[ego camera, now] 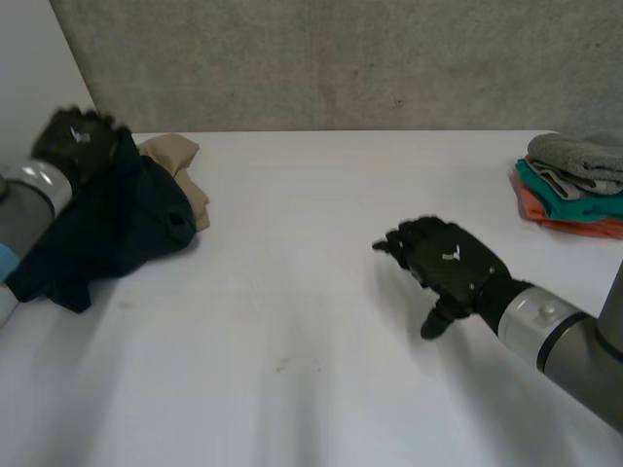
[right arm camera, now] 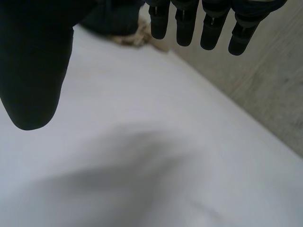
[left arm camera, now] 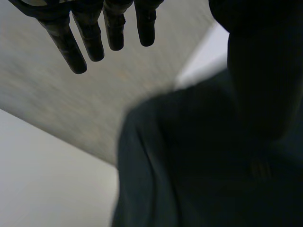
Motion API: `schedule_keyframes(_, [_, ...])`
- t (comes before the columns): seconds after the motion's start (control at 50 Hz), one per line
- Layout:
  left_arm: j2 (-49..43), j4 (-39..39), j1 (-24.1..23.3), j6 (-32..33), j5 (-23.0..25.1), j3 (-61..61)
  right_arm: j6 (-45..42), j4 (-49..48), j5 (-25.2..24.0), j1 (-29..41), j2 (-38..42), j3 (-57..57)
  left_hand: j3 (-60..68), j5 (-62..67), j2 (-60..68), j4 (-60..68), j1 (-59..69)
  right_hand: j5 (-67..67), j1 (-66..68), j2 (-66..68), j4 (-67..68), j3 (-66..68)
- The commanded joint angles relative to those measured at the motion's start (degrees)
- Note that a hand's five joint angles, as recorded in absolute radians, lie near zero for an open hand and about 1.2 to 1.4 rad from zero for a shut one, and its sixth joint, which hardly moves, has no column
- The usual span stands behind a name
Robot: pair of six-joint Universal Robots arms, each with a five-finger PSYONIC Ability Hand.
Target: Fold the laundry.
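The left hand (ego camera: 78, 141) is raised at the far left of the counter (ego camera: 311, 331). In its wrist view the fingers (left arm camera: 90, 42) are straight and spread, with nothing between them. The dark garment (ego camera: 117, 229) hangs from the thumb side of this hand and down along the forearm. It seems draped there rather than pinched, though that side of the hand is too dark to be sure. Its lower end sags towards the near left edge of the counter.

The right hand (ego camera: 450, 265) hovers over the bare counter right of the middle. It is relaxed and open and holds nothing.

A crumpled beige cloth (ego camera: 180, 161) lies just behind the dark garment. A stack of folded pieces (ego camera: 574, 185) sits at the far right.

The dark garment looks light, thin and quite limp. It bunches and drapes with no stiffness, so it will sag from any single hold and could slide off straight fingers. A firm pinch at a hem or a corner would suit it. The right hand would then take a second corner, so the cloth can be spread flat on the open middle of the counter before any fold.
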Motion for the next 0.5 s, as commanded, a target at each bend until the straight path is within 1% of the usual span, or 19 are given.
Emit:
schedule_keyframes(0.02, [-12.0, 1.4, 2.6, 5.9, 7.7, 3.7, -3.3, -1.3, 1.0, -0.7, 0.8, 2.5, 0.6, -0.1, 0.9, 1.1, 1.1, -2.7, -3.5, -2.0, -2.1, -2.1])
schedule_keyframes(0.04, [-12.6, 2.8, 2.6, 5.2, 10.6, 3.7, -3.4, -1.5, 0.9, -0.8, 0.8, 2.9, 4.3, 3.6, 4.5, 4.7, 4.7, -2.7, -3.5, -2.0, -2.1, -2.1])
schedule_keyframes(0.1, [-13.2, 5.6, 2.5, 3.8, 13.7, 3.7, -3.5, -2.6, 0.9, -0.8, 0.9, 3.4, 22.3, 21.5, 22.5, 22.7, 22.7, -2.7, -3.5, -2.0, -2.1, -2.1])
schedule_keyframes(0.12, [-13.3, 7.7, 2.4, 2.4, 14.5, 3.7, -3.5, -2.9, 0.9, -0.8, 0.9, 3.4, 35.3, 34.6, 35.6, 35.7, 35.8, -2.7, -3.5, -2.0, -2.1, -2.1])
schedule_keyframes(0.18, [-13.3, 10.8, 2.2, -0.3, 14.4, 3.7, -3.5, -3.5, 1.1, -0.9, 0.9, 3.7, 64.8, 64.1, 65.0, 65.2, 65.2, -2.7, -3.5, -2.0, -2.1, -2.1])
schedule_keyframes(0.2, [-13.2, 12.6, 2.0, -2.0, 14.2, 3.4, -3.5, -3.6, 1.0, -0.9, 0.9, 3.8, 67.8, 67.1, 68.1, 68.3, 68.3, -2.7, -3.5, -2.0, -2.1, -2.1])
schedule_keyframes(0.26, [-12.2, 15.3, 1.3, -4.7, 13.5, 2.4, -3.4, -3.8, 0.9, -1.0, 0.9, 4.2, 67.9, 67.2, 68.1, 68.3, 68.3, -2.7, -3.5, -2.0, -2.1, -2.1])
schedule_keyframes(0.34, [-4.9, 18.3, -0.4, -9.7, 12.9, -1.2, -3.2, -4.8, 0.9, -1.1, 0.8, 4.4, 67.9, 67.2, 68.1, 68.3, 68.3, -2.7, -3.5, -2.0, -2.1, -2.1])
schedule_keyframes(0.36, [-1.3, 19.4, -1.5, -12.6, 13.0, -3.1, -3.0, -5.0, 1.0, -1.1, 0.8, 4.4, 67.9, 67.2, 68.1, 68.3, 68.3, -2.7, -3.5, -2.0, -2.1, -2.1])
schedule_keyframes(0.4, [2.1, 20.3, -3.0, -16.1, 13.0, -5.0, -2.9, -5.4, 1.2, -1.1, 0.7, 4.4, 67.9, 67.2, 68.1, 68.3, 68.3, -2.7, -3.5, -2.0, -2.1, -2.1])
schedule_keyframes(0.42, [3.6, 20.5, -4.1, -17.9, 13.1, -5.7, -2.9, -5.7, 1.5, -1.1, 0.5, 4.4, 67.9, 67.2, 68.1, 68.3, 68.3, -2.7, -3.5, -2.0, -2.1, -2.1])
schedule_keyframes(0.44, [6.5, 20.5, -6.5, -22.0, 13.7, -7.0, -2.9, -5.7, 1.6, -1.1, 0.5, 4.3, 67.9, 67.2, 68.1, 68.3, 68.3, -2.7, -3.5, -2.0, -2.1, -2.1])
schedule_keyframes(0.48, [9.5, 20.4, -9.1, -26.2, 14.2, -8.1, -2.6, -6.0, 1.6, -1.2, -0.1, 4.2, 67.9, 67.2, 68.1, 68.3, 68.3, -2.7, -3.5, -2.0, -2.1, -2.1])
schedule_keyframes(0.5, [12.3, 20.4, -11.8, -30.1, 15.3, -9.3, -2.6, -6.1, 1.7, -1.3, -0.3, 4.2, 67.9, 67.2, 68.1, 68.3, 68.3, -2.7, -3.5, -2.0, -2.1, -2.1])
